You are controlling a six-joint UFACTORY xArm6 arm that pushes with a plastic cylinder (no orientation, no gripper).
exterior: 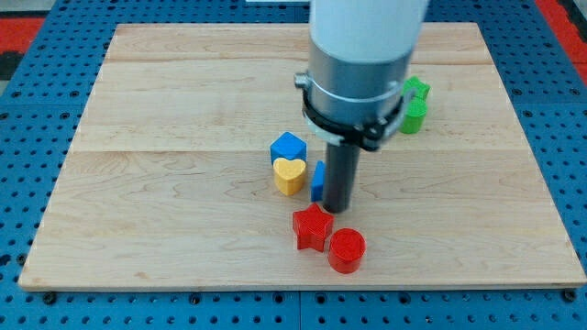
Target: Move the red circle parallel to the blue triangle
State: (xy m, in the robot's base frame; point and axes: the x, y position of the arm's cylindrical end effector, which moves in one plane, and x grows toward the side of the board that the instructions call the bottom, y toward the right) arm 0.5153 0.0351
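Wooden bench (183, 183) fills most of the view, pale planks, resting on a blue pegboard (37, 137) that shows round its edges.

Arm housing (362, 55), white over grey with a black band, comes down from the view's top centre and covers part of the bench behind it. No pincer fitted: just a dark rod (339, 179), so nothing to call spread or pressed together.

My tip (338, 210) down near bench centre, touching or just beside the right face of a blue block (317, 181), mostly hidden by the rod; shape cannot be made out, presumably the blue triangle.

Two green blocks at the view's upper right, close together and partly behind the housing: green star (418, 88) above, green cylinder (414, 116) below.

Blue block (288, 146), angular top, left of the rod; yellow heart (290, 174) touching it from below.

Red star (312, 226) just below my tip. Red circle (347, 250) at the star's lower right, touching or nearly so, near the bench's bottom edge, apart from my tip.
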